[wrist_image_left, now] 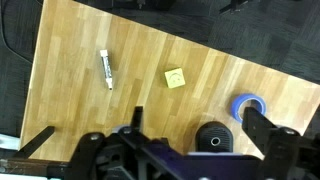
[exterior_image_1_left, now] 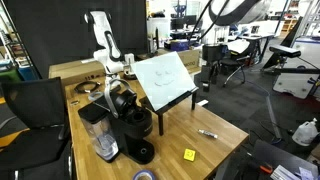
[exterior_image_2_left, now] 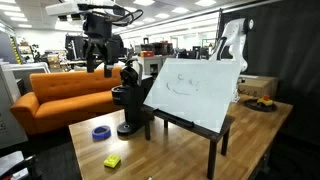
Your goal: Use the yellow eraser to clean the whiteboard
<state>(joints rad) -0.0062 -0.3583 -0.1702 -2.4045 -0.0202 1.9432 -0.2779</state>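
The tool (wrist_image_left: pixel 152 140) hangs released and empty. The yellow eraser (wrist_image_left: pixel 175 77) lies flat on the desk (wrist_image_left: pixel 80 40), well ahead of it. Likely light and low; pinch its opposite side edges.

A big orange sofa (exterior_image_2_left: pixel 55 95) stands behind the light wooden table (exterior_image_2_left: pixel 170 155). The floor is dark grey carpet (exterior_image_1_left: pixel 260 98). Bright white ceiling lights (exterior_image_2_left: pixel 185 12) shine.

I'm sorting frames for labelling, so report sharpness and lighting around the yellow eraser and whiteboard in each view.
In an exterior view the yellow eraser is tiny but distinct under even light, the whiteboard free of glare; in an exterior view the whiteboard is bright, its faint marks soft; in the wrist view the yellow eraser is crisp, the hand dark.
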